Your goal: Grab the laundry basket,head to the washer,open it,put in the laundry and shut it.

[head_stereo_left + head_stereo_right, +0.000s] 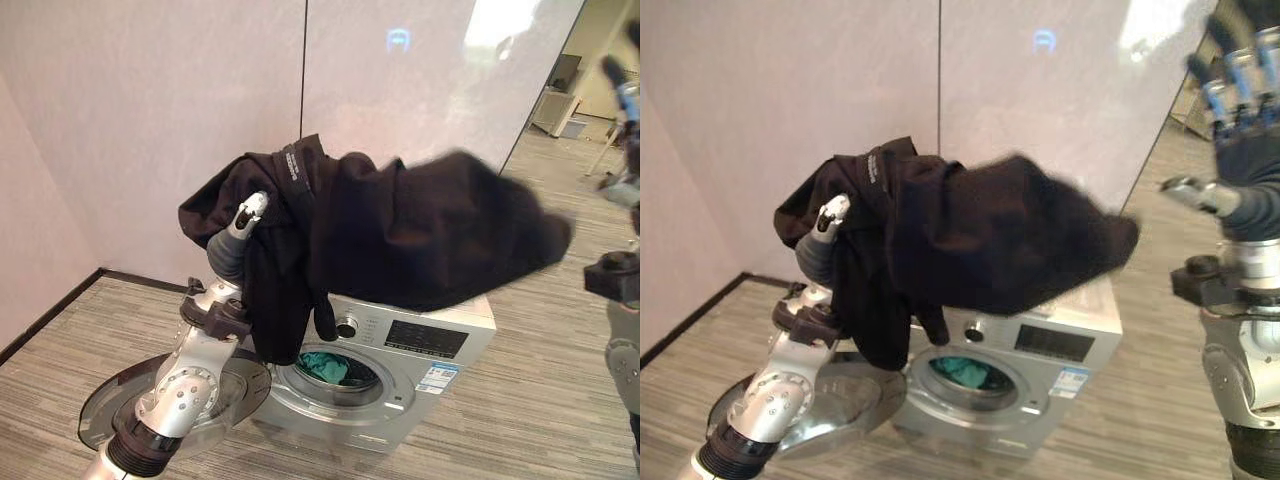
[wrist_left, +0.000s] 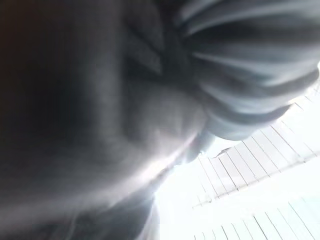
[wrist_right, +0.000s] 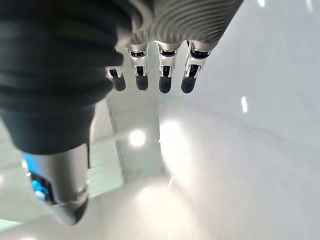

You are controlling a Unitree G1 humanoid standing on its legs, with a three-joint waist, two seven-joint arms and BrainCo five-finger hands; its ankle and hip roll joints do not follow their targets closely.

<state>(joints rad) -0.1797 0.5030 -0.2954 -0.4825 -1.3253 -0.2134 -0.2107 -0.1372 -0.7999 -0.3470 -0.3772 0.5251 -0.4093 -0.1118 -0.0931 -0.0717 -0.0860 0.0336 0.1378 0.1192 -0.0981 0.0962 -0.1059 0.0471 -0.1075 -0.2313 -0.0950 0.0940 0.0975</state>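
Laundry aloft: a large black garment (image 1: 420,230) hangs in mid-air above a silver front-loading washer (image 1: 400,360), held up by the robot's left hand (image 1: 248,215), which is raised at the cloth's left edge. One silver finger shows against the dark fabric; the rest of the hand is buried in the folds, clenched on the cloth. The left wrist view is taken up by dark cloth pressed close against the ribbed wrist cover.

The garment spreads wide to the right, its far end over the washer's top, while a narrower tail droops down in front of the control panel (image 1: 425,340), just beside the knob (image 1: 347,326). Below it the round door (image 1: 170,395) is swung open to the left — and a teal item (image 1: 325,367) already lies inside the drum opening.

The right hand (image 1: 1245,70) is lifted high at the right side, well apart from the cloth, its fingers straight and spread, holding nothing. Grey striped flooring (image 1: 540,400) runs beneath the machine, and pale wall panels (image 1: 150,120) stand behind.
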